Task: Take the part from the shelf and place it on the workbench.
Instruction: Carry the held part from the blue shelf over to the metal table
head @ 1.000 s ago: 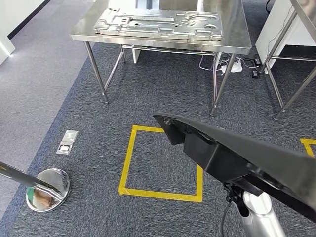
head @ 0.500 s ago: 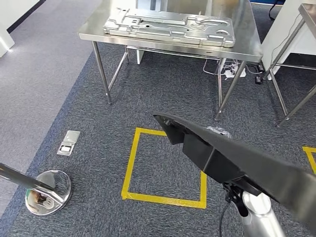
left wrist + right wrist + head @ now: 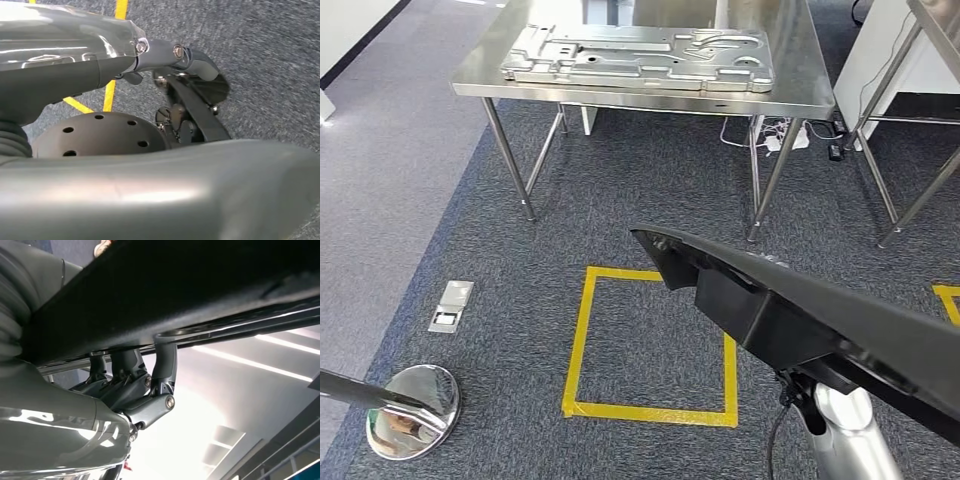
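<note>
A workshop or test lab: steel workbench [image 3: 803,95] carrying a pressed metal panel [image 3: 637,55], grey carpet [image 3: 471,250], yellow floor tape [image 3: 580,330] marking a square.

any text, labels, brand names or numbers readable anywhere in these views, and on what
None can be read.
Black part: plain dark surface in the head view and the right wrist view, no label or number visible.
Stamped metal panel on the steel workbench: bare metal, no marking to be made out.
Floor socket plate: too small to tell whether it bears any text.
Yellow tape square: plain tape, no lettering.
</note>
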